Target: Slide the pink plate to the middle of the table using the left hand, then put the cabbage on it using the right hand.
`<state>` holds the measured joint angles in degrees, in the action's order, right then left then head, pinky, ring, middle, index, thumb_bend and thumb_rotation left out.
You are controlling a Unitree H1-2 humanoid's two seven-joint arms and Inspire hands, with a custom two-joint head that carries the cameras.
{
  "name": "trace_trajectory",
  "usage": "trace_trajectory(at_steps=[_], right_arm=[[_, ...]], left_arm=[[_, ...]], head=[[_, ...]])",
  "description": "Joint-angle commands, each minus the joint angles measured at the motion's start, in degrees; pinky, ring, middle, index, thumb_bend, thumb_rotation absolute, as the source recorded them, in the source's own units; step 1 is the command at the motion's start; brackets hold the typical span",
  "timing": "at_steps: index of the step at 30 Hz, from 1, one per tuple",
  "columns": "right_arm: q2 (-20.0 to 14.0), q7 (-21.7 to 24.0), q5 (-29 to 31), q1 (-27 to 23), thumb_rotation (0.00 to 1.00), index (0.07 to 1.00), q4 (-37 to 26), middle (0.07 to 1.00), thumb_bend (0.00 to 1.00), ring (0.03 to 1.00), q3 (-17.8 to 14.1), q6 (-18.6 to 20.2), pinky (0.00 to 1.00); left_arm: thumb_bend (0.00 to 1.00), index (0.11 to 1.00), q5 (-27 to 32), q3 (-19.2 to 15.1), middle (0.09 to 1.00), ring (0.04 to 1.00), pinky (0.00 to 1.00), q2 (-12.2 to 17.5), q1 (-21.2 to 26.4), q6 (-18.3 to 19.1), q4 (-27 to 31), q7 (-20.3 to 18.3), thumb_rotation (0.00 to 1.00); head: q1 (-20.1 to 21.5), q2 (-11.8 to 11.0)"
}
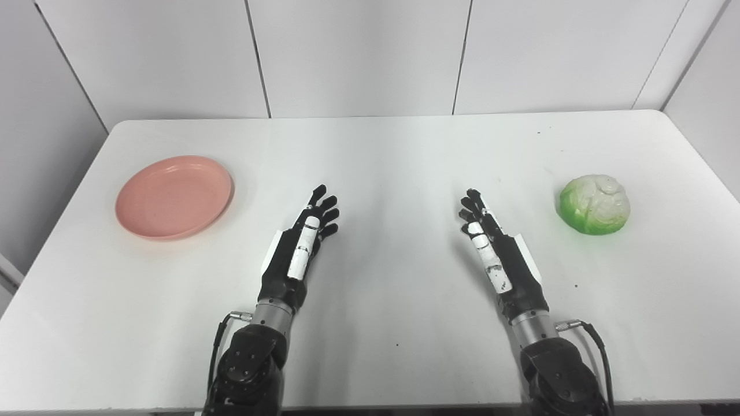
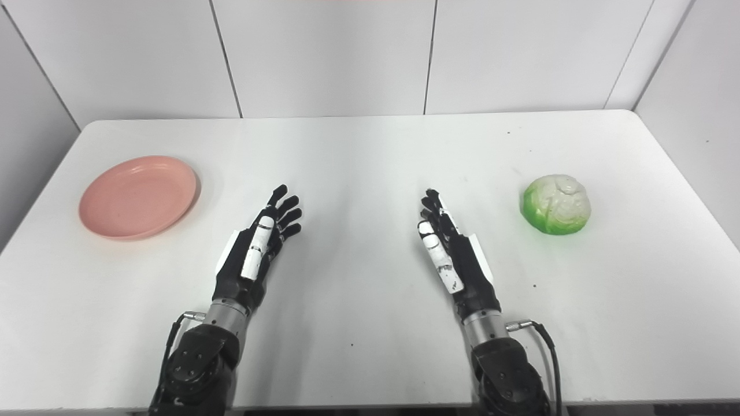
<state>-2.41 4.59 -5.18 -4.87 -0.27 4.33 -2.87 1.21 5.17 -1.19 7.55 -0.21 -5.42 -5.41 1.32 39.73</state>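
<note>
The pink plate (image 1: 173,196) lies empty at the left side of the white table (image 1: 381,150). The green and white cabbage (image 1: 594,204) sits at the right side. My left hand (image 1: 306,237) is open, fingers stretched forward, over the table's middle-left, well to the right of the plate. My right hand (image 1: 491,242) is open and empty too, fingers stretched forward, well to the left of the cabbage. Neither hand touches anything.
White wall panels (image 1: 358,52) stand behind the table's far edge. The table's left and right edges run close to the plate and the cabbage. Bare tabletop lies between the two hands.
</note>
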Motion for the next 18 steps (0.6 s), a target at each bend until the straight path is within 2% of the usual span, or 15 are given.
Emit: trace_trajectory(at_steps=[1,18], right_arm=[[0.05,-0.22,0.21,0.20,1.00,0.963,0.79,0.945,0.37,0.925,0.14,-1.39,0.91],[-0.07,-0.02,0.64,0.25,1.00,0.966,0.93,0.946,0.36,0.927,0.00,-1.52,0.92]], left_arm=[[0.45,0.938,0.42,-0.10,0.932,0.912,0.89,0.05,-1.17,1.07,-1.46,-0.30,1.00],[0.45,0.939,0.29,0.02,0.931,0.911,0.89,-0.17,-1.17,0.91,-1.72,-0.19,1.00]], head=[[-0.02,0.04],[-0.99,-0.58]])
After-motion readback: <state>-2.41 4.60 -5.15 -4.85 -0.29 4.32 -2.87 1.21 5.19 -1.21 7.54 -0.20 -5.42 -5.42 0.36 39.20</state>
